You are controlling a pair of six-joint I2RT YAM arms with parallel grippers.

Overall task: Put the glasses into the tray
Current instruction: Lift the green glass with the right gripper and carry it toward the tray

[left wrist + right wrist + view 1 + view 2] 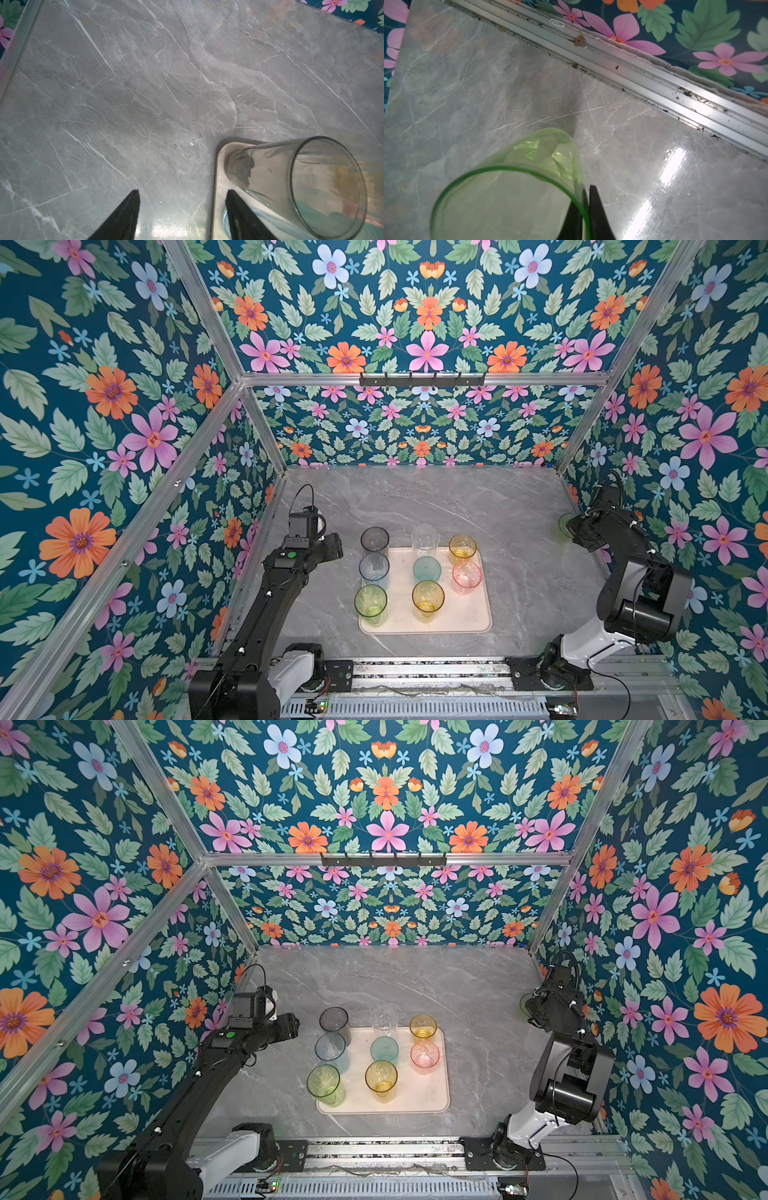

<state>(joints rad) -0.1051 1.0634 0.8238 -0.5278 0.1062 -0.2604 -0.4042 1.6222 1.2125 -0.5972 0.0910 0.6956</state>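
Right tool [587, 190] pinches a green glass [508, 187] by its rim near the table's [519, 510] right edge.
Left tool [181, 192] hangs wide and empty beside the tray's [469, 622] far left corner, where a grey glass [270, 166] stands; seven more glasses [428, 597] stand in the tray.

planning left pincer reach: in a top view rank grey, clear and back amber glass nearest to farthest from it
1. grey glass, back left, beside the left pincer
2. clear glass, back middle
3. back amber glass, right corner
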